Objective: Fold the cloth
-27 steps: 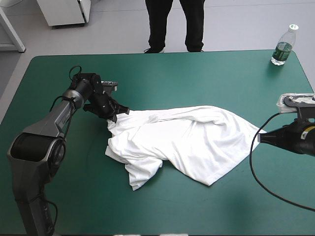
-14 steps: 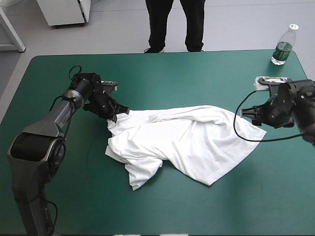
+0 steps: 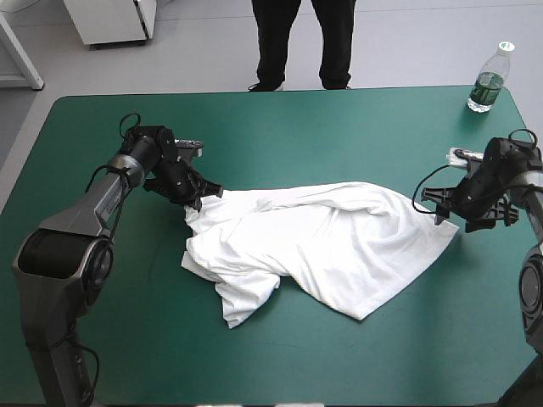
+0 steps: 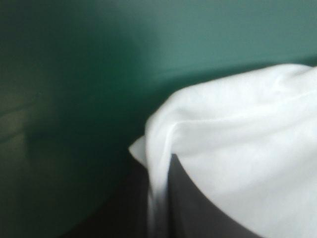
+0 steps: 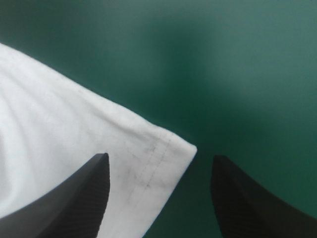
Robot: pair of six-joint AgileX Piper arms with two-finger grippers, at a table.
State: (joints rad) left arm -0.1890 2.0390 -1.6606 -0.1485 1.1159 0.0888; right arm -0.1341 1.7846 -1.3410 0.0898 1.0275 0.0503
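The white T-shirt lies crumpled across the middle of the teal-green table. My left gripper is shut on the T-shirt at its left end; in the left wrist view white cloth bunches between the fingers. My right gripper is down at the shirt's right corner. In the right wrist view its black fingers stand open, and the hemmed corner of the T-shirt lies between them on the cover.
A clear plastic bottle with a green label stands at the table's far right corner. Bare teal-green cover lies beyond the shirt and in front of it.
The right arm swung in from the table's right edge, came down to the shirt's right corner and its fingers opened. The left arm and the shirt have not moved.
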